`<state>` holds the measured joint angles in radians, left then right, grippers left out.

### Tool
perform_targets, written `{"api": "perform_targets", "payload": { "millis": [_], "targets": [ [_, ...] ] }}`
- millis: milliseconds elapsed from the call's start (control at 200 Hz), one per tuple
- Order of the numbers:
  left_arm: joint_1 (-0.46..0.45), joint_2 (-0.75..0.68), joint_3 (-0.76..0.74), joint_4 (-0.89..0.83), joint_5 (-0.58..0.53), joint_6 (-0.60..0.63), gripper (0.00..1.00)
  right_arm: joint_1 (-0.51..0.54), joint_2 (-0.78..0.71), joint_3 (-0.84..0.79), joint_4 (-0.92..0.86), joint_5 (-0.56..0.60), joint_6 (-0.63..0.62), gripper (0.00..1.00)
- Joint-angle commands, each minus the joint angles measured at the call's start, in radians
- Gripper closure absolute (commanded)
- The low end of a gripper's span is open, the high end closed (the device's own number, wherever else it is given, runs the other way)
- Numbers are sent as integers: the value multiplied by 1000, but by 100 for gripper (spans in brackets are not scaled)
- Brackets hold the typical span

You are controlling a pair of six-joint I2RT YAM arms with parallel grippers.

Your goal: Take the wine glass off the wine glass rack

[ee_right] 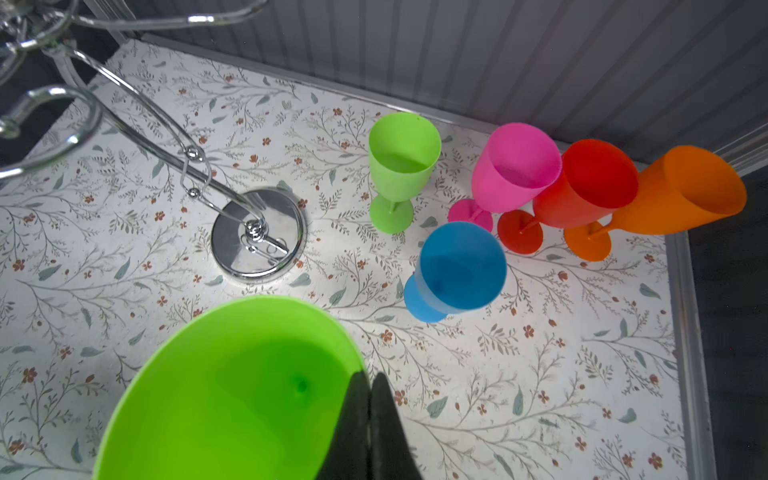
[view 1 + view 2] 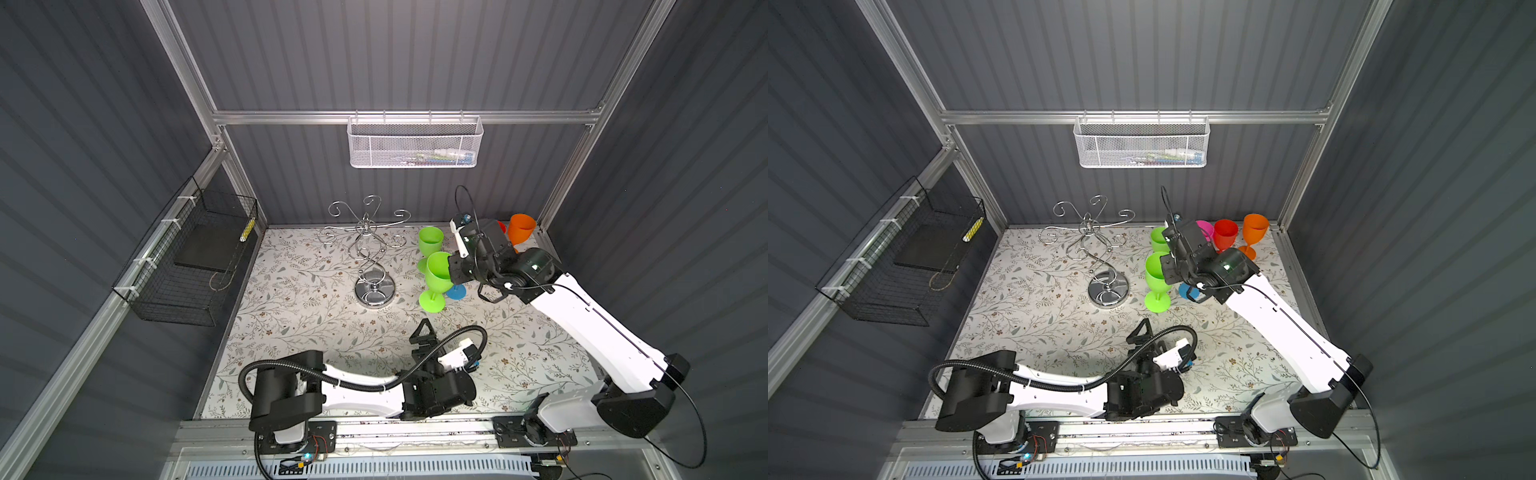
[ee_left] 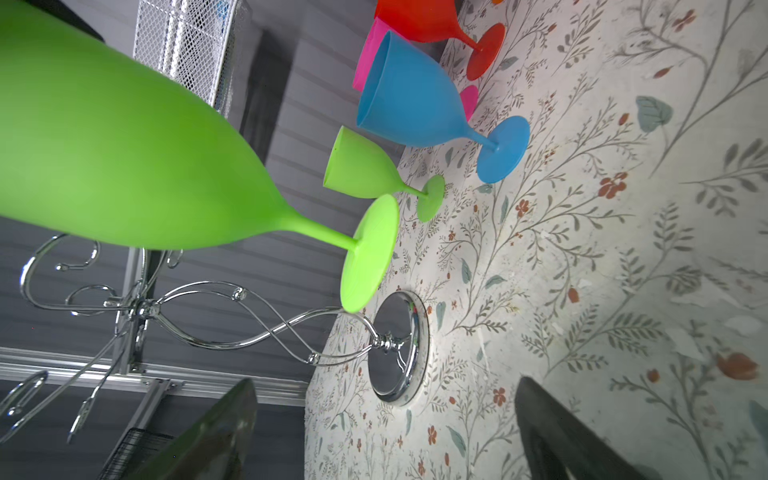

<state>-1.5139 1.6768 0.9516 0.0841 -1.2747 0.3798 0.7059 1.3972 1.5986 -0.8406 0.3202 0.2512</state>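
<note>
Beside the rack's round base, the wine glass (image 2: pixel 438 270) hangs about upright in the right gripper (image 1: pixel 369 386). Its fingers (image 1: pixel 386 428) are pressed together on the rim, one inside the bowl and one outside. The wine glass rack (image 2: pixel 365 249) stands a little to the left of the glass in both top views. Every one of its curled arms is bare, so the lift-off itself reads as done.

What is in hand, I judge, is the putting down. The green foot is low over the flowered table (image 2: pixel 299 332), near the blue glass (image 1: pixel 461 266) and the second green glass (image 2: pixel 430 240). The pink glass (image 1: pixel 517 166), red glass (image 1: pixel 594 183) and orange glass (image 2: pixel 521 228) stand along the back wall beyond. Whether the foot touches the table I cannot tell (the left wrist view shows it against the chrome base, which settles nothing). The left gripper (image 3: pixel 385 380) sits nearer the front, fingers spread wide with nothing between them, facing the glass and the rack.

The next move calls for keeping the glass upright so the foot lies flat. It needs lowering onto a bare patch clear of the blue glass's foot, and only after that should the fingers part. A rim pinch gives little hold against tipping, so a slow, straight release seems wise.
</note>
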Motion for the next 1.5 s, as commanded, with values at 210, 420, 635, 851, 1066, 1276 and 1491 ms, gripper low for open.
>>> {"api": "perform_targets", "payload": {
  "millis": [210, 420, 635, 851, 1066, 1276, 1491],
  "targets": [
    [-66, -134, -95, -246, 147, -412, 2, -58, -30, -157, 312, -20, -63, 100],
    [-139, -194, -155, -278, 153, -566, 2, -63, 22, -214, 404, 4, -93, 100],
    [-208, -311, -229, -302, 123, -700, 2, -64, 71, -291, 530, 42, -121, 100],
    [-247, -415, -283, -296, 107, -767, 2, -66, 94, -396, 669, 94, -161, 100],
    [-256, -447, -289, -306, 112, -797, 2, -81, 100, -463, 751, 83, -148, 100],
    [-259, -493, -304, -305, 103, -817, 2, -81, 126, -470, 748, 58, -134, 100],
    [-264, -581, -327, -318, 98, -828, 2, -81, 133, -486, 732, 40, -124, 100]
  ]
}}
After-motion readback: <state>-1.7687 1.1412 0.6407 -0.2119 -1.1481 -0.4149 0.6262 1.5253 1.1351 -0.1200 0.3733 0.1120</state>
